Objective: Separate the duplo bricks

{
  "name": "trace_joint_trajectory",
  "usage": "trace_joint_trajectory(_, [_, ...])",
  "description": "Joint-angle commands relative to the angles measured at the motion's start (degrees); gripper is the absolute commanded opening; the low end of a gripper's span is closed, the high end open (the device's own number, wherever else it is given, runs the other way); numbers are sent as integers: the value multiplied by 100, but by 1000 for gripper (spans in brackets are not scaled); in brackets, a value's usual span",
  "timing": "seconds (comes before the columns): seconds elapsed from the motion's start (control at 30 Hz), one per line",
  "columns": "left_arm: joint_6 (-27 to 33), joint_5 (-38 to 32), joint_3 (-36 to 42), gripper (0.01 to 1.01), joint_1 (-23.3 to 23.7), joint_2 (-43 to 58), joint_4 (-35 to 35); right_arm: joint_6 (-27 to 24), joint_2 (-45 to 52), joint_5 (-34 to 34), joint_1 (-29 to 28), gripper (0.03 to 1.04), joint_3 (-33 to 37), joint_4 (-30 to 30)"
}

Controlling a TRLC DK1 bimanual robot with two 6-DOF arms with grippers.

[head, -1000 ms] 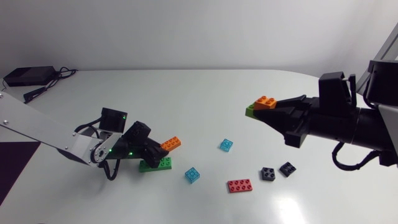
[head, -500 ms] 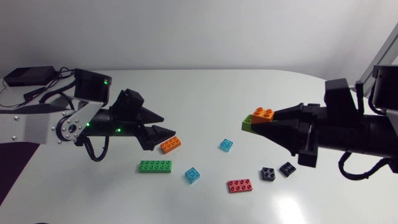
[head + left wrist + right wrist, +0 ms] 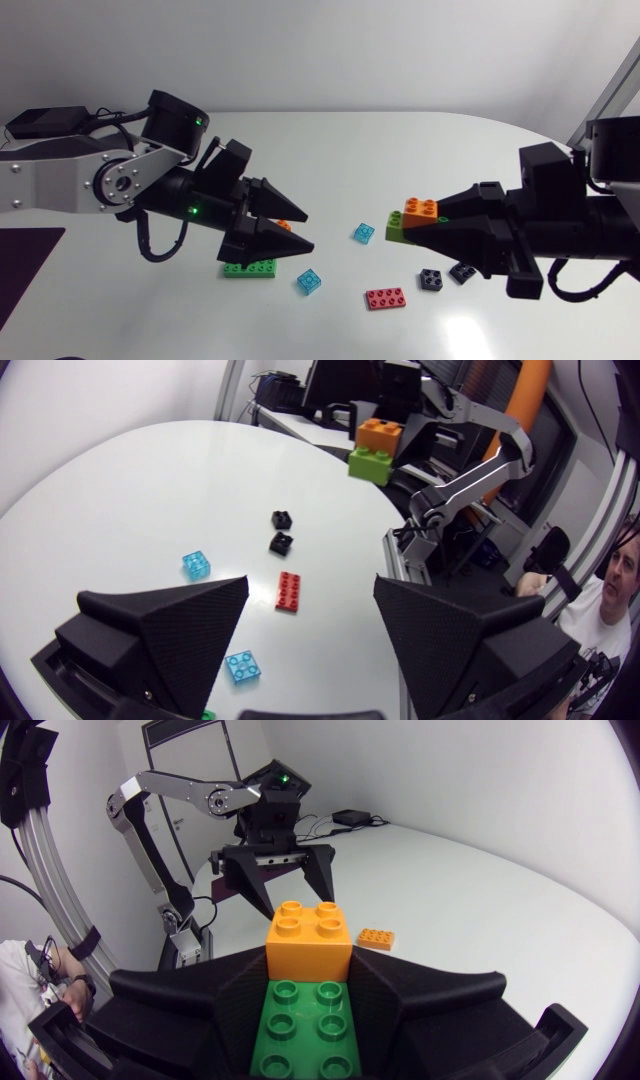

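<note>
Left claw [image 3: 308,231], spread, is advancing over the orange brick [image 3: 283,225]; right claw [image 3: 406,229] is moving sideways, pinching the green-orange stack [image 3: 420,210].

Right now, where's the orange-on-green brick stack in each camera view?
Head view: brick stack right of centre, held in the right gripper.
Left wrist view: far ahead of the left gripper, beyond two black bricks.
Right wrist view: close up, between that gripper's own fingers.
Shared landmark: the open left gripper, facing the stack in all three.

Left end effector [image 3: 308,231] spread, right one [image 3: 418,228] clamped
</note>
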Motion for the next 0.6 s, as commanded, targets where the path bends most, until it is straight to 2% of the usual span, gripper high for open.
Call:
trace_joint_trajectory(0.0, [147, 268, 296, 870, -179, 74, -151, -182, 118, -110, 137, 297, -85, -80])
trace_joint_trajectory(0.2, [147, 365, 499, 869, -636, 197, -274, -278, 101, -110, 313, 295, -120, -212])
trace_joint_trajectory(0.57, [138, 497, 806, 851, -908, 337, -380, -287, 118, -215, 533, 295, -94, -353])
